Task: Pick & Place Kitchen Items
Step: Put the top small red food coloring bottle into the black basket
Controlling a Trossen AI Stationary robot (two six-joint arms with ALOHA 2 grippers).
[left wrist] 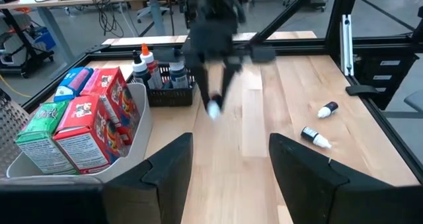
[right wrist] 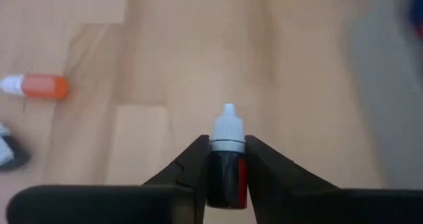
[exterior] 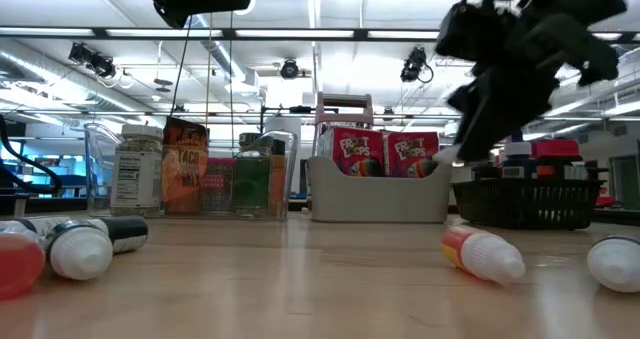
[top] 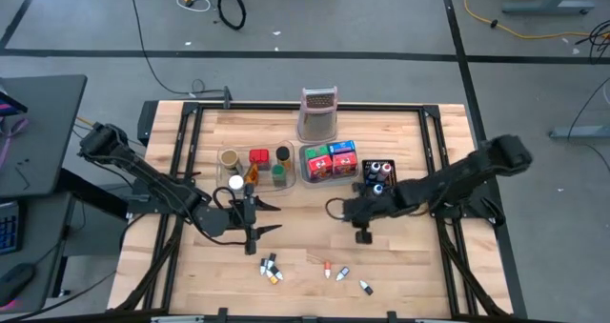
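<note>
My right gripper (top: pixel 362 230) hangs over the middle of the table, shut on a small dark dropper bottle (right wrist: pixel 227 174) with a white cap. My left gripper (top: pixel 269 218) hovers open to its left, fingers level and pointing at the right arm, holding nothing (left wrist: pixel 231 168). Several more small dropper bottles lie on their sides near the table's near edge: a cluster of three dark ones and a yellow-orange one, an orange one (top: pixel 327 270) and two white-capped ones (top: pixel 365 286). Behind stand a clear tray of jars (top: pixel 253 167), a grey tray of red, blue and green cartons (top: pixel 331 161) and a black basket of bottles (top: pixel 378 173). My right gripper pinches the dropper bottle by its dark body (right wrist: pixel 227 184) between the two fingers, just behind the white cap (right wrist: pixel 228 128). The fingers point down from above and the bottle lies along them. It is lifted clear of the table, cap end down (left wrist: pixel 213 108).
A tall metal grater (top: pixel 319 113) stands at the far edge behind the trays. Black frame rails (top: pixel 448 147) run along the table's sides. Bare wood lies between the two grippers and the trays. A cluttered room shows beyond the table.
</note>
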